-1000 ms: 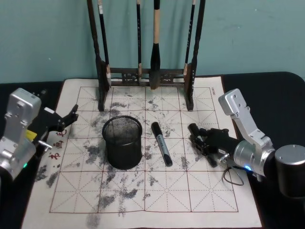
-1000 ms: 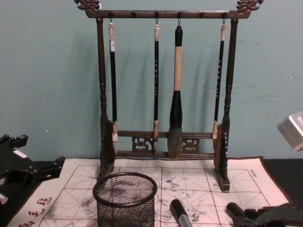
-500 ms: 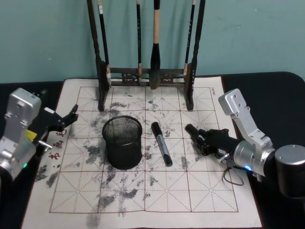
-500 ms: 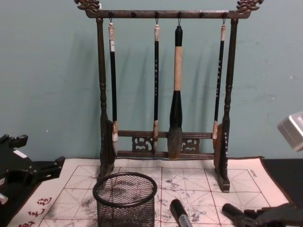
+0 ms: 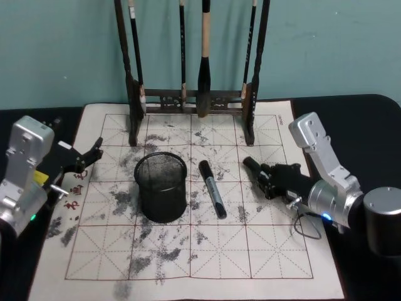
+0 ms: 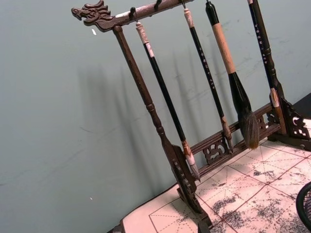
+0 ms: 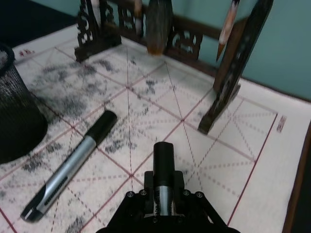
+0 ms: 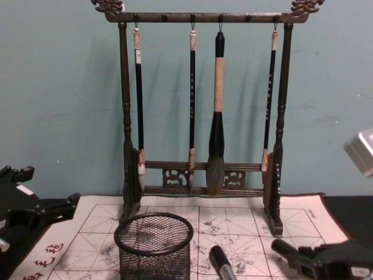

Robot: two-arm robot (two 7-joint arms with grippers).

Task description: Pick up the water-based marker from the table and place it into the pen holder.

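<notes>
My right hand (image 5: 264, 180) is clamped on the marker (image 7: 164, 158). Next, I reckon: lift it, carry it over the pen holder (image 5: 161, 187), tip it upright, release. My left hand (image 5: 84, 158) sits aside.

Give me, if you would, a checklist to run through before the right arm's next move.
1. Right gripper shut on the black-capped grey marker: ok.
2. Black wire-mesh cylindrical pen holder upright, mouth open: ok.
3. Held marker raised above the holder's rim: not yet.
4. Second black-capped grey marker lying flat on the ink-stained gridded mat between gripper and holder, low in the path: ok.
5. Left gripper parked at the mat's left edge, apart from the holder: ok.
</notes>
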